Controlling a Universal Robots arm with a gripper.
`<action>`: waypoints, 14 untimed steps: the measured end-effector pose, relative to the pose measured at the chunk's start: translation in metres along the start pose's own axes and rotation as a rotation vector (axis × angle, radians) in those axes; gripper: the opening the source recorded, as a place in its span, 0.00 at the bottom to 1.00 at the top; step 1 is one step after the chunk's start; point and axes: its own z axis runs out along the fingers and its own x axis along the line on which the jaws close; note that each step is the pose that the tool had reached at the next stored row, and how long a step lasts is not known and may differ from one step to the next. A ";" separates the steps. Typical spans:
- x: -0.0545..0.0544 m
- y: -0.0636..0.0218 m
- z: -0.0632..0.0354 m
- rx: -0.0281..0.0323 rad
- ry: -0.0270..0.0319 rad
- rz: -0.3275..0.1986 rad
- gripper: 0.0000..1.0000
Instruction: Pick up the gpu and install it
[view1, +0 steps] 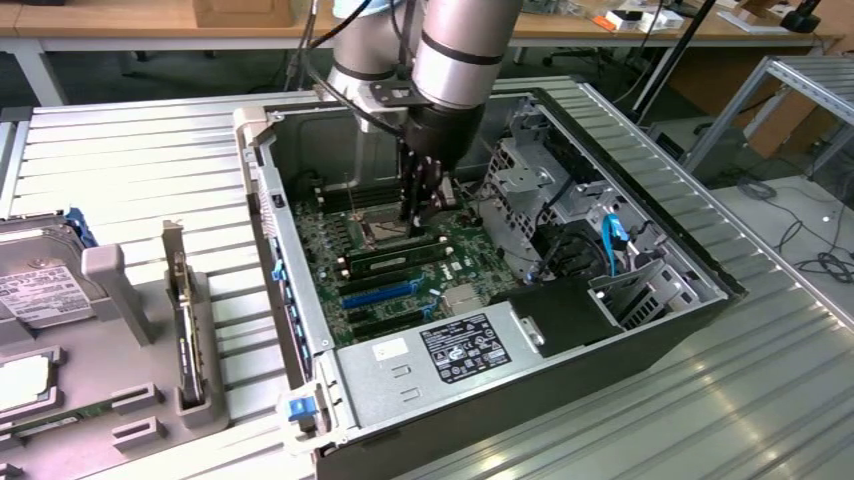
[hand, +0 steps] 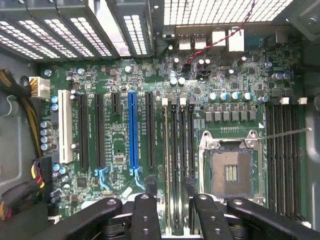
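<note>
Now the gpu (view1: 390, 262) looks seated in a mem slot beside the CPU socket (view1: 380, 232), its long axis approx 8-to-2 o'clock in the exterior view. We see the claw (view1: 418, 222) just above, partly open, holding nothing. The gpu lies approx 7 o'clock from its tips.

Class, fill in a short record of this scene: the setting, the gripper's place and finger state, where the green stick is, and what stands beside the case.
setting: open computer case on a ribbed metal table
gripper: inside the case, low over the memory slots, fingers open
gpu: green stick sitting in a slot by the CPU socket, not gripped
beside case: grey holder, on the exterior view's left
</note>
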 end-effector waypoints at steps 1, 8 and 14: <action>0.000 0.0003 -0.0034 0.0069 -0.0001 0.000 0.34; 0.001 0.0026 -0.0339 0.0216 -0.0012 0.003 0.34; 0.001 0.0029 -0.0349 0.0211 -0.0012 0.011 0.34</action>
